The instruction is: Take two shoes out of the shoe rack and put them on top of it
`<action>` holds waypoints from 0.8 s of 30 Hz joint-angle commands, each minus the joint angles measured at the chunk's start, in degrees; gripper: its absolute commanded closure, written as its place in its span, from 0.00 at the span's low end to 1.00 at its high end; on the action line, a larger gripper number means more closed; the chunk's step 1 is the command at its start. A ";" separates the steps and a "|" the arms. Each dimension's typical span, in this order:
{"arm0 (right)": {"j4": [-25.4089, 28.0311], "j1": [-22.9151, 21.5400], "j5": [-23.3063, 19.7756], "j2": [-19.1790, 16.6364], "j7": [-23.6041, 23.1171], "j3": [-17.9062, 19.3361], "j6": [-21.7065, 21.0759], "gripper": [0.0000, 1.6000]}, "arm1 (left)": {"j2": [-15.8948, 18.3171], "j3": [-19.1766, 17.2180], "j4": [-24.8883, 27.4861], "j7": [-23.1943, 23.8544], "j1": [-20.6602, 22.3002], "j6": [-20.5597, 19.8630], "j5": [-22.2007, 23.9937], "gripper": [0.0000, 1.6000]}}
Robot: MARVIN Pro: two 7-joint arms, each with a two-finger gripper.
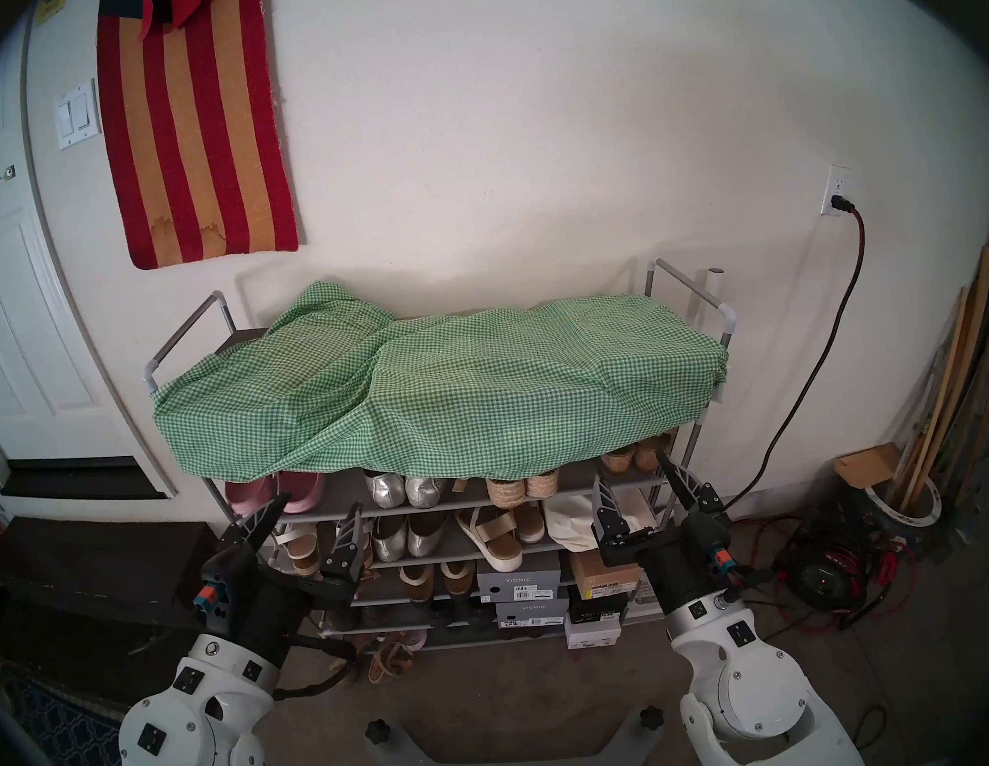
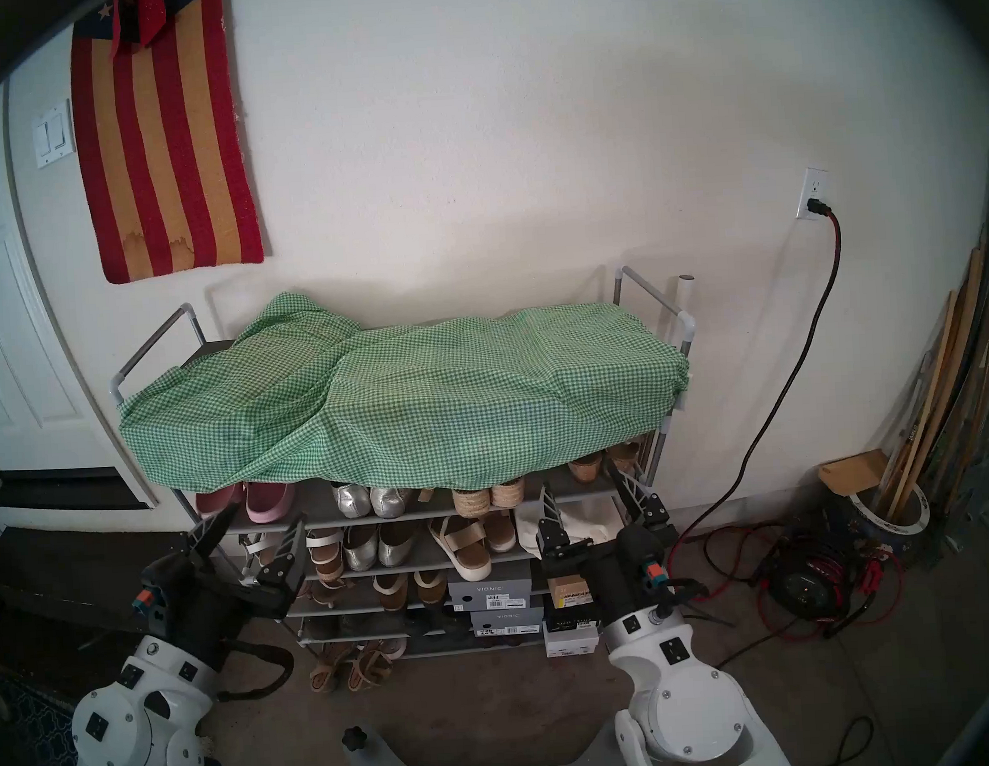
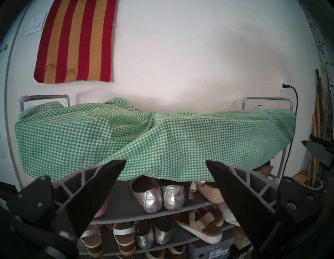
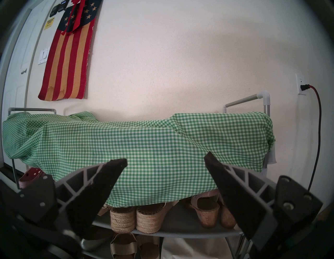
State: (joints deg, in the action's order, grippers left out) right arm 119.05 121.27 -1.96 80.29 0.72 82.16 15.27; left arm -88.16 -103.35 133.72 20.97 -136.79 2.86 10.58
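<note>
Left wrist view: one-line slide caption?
Open left claw faces silver perforated flats under the green gingham cloth draped over the shoe rack.

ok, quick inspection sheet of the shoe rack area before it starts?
Surface: shoe rack top draped with a green gingham cloth hanging over the front.
Job's things: perforated silver flats on the shelf just under the cloth.
Clutter: plain silver flats one shelf down, pink slip-ons, shoe boxes.
Grippers: left gripper and right gripper open, empty, before the shelves.
Cables: red cord from wall outlet to floor reel.
Surroundings: door, wall flag, leaning wood.
</note>
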 commanded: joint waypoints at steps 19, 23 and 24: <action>0.03 -0.05 0.03 0.01 -0.02 0.01 0.01 0.00 | 9.31 0.02 -22.16 5.69 7.35 19.16 -18.21 0.00; 0.03 -0.05 0.03 0.01 -0.02 0.01 0.01 0.00 | 8.97 0.48 -26.38 4.01 10.19 22.58 -21.17 0.00; 0.03 -0.05 0.03 0.01 -0.02 0.01 0.01 0.00 | 9.01 0.60 -27.42 3.60 10.99 23.24 -21.88 0.00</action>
State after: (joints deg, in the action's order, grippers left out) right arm 119.04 121.31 -1.96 80.30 0.70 82.17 15.27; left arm -79.93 -103.29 112.27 26.91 -131.35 20.73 -7.32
